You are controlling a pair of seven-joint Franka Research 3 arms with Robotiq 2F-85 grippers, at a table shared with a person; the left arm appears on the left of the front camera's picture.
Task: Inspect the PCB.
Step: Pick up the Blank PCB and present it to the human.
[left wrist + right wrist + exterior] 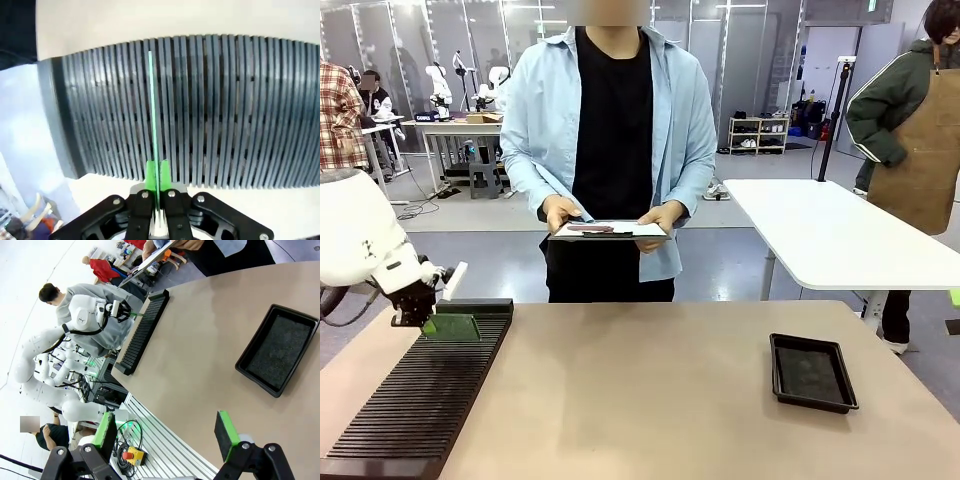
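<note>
PCB (151, 115): clamped by one edge between the left fingers (150, 176), which are pressed together on it, green pads on either face. In the left wrist view the board is seen edge-on as a thin green line running straight out from between the fingertips. It lies parallel to the slats of the black slotted rack (225, 110) directly beyond the fingers. Whether the far edge is seated in a slot or only over one cannot be told.

In the front view the PCB (451, 327) shows its green face just beside the left fingers (420, 315), at the far end of the rack (420, 400). The rest of the rack runs back from the fingers toward the robot's side.

Right fingers (224, 432): spread wide, nothing between them, above the surface (200, 340). The shallow black tray (252, 340) sits ahead of them, off to one side, with nothing seen in it. The rack (142, 330) is well beyond, on the other side.

Front view: the tray (775, 368) is on the surface (650, 390), well apart from the left fingers and the rack.

A person stands at the far side, opposite the stretch of table between the rack and the tray. Both hands hold a clipboard (610, 231) with white paper.
</note>
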